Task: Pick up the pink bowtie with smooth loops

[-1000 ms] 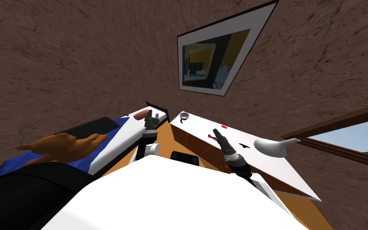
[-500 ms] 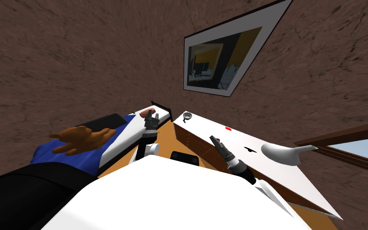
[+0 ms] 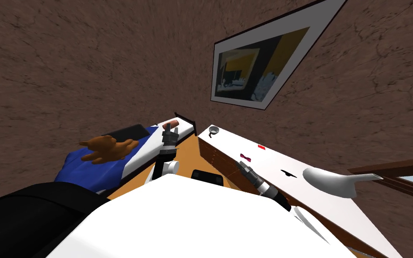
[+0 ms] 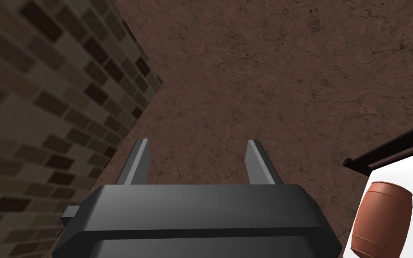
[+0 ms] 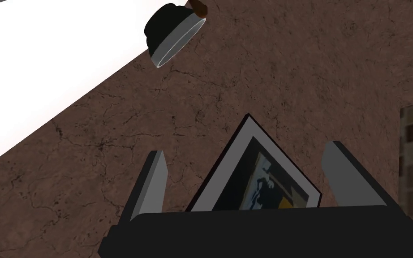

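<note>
The pink bowtie (image 3: pixel 246 157) lies on the white top of a brown dresser (image 3: pixel 317 201), close to its near edge. My right gripper (image 3: pixel 240 164) hovers just short of the bowtie, at the dresser's edge. In the right wrist view that gripper (image 5: pixel 246 179) is open, with nothing between its fingers. My left gripper (image 3: pixel 169 128) is raised over the bed's far end, next to a brown barrel (image 3: pixel 171 124). The left wrist view shows it (image 4: pixel 196 156) open and empty too, the barrel (image 4: pixel 382 219) off to one side.
A small red thing (image 3: pixel 261 146), a black bowtie (image 3: pixel 288 172), a white ladle-shaped object (image 3: pixel 335 181) and a small bowl (image 3: pixel 213 130) (image 5: pixel 174 33) share the dresser top. On the left, a bed (image 3: pixel 89 165) holds a brown teddy bear (image 3: pixel 105 148). A brown wall stands close behind.
My view has swung, sliding the bed toward the middle. The right gripper has drawn back from over the bowtie to the dresser's near edge. The left arm keeps its pose.
</note>
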